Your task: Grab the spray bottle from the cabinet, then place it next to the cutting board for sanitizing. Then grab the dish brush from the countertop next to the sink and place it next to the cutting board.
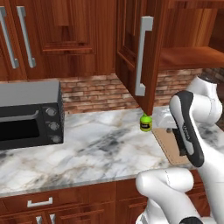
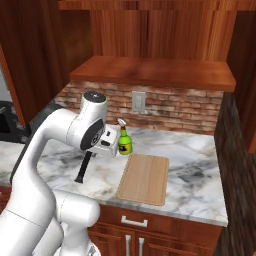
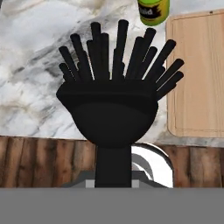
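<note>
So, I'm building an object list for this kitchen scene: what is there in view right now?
spray bottle: one, green with a yellow label, upright on the counter at the cutting board's far corner
cutting board: one, light tan, flat on the counter
dish brush: one, black, held by its handle over the counter
cabinet: one, reddish-brown, on the wall, door open, grey bar handle
oven: one, dark grey, on the counter far from the board
counter: one, grey-white marble
backsplash: one, red brick, with a pale outlet
drawer: two, brown, grey handles, under the counter
arm: one, white
tool: one, shut on the dish brush
</note>
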### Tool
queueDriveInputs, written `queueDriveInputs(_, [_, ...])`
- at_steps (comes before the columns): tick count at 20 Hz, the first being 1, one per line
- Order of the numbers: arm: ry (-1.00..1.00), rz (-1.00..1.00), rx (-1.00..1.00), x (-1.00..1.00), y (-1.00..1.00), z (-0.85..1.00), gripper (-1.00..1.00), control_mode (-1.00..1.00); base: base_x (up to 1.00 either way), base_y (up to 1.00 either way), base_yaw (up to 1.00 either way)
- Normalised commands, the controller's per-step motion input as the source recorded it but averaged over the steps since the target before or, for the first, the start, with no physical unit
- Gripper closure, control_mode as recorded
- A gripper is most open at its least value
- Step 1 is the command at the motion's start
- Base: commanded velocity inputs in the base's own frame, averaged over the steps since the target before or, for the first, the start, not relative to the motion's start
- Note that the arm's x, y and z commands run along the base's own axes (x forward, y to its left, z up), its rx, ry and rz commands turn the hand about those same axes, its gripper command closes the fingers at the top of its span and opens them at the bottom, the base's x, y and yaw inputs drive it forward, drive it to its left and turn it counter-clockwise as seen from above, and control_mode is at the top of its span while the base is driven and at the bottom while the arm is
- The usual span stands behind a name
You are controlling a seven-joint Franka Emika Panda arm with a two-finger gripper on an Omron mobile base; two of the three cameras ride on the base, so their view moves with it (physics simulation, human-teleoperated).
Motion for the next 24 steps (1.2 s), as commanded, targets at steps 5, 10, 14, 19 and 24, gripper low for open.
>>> queueDriveInputs(5, [0.09,0.0,0.0,0.27,0.0,-0.43,1.0,-1.0,0.0,0.0,0.0])
queueDriveInputs(10, [0.02,0.0,0.0,0.24,0.0,-0.4,1.0,-1.0,0.0,0.0,0.0])
queueDriveInputs(14, [0.0,0.0,0.0,0.26,0.0,-0.41,1.0,-1.0,0.0,0.0,0.0])
queueDriveInputs(19, [0.0,0.0,0.0,0.26,-0.03,-0.42,1.0,-1.0,0.0,0.0,0.0])
queueDriveInputs(24, [0.0,0.0,0.0,0.29,-0.04,-0.42,1.0,-1.0,0.0,0.0,0.0])
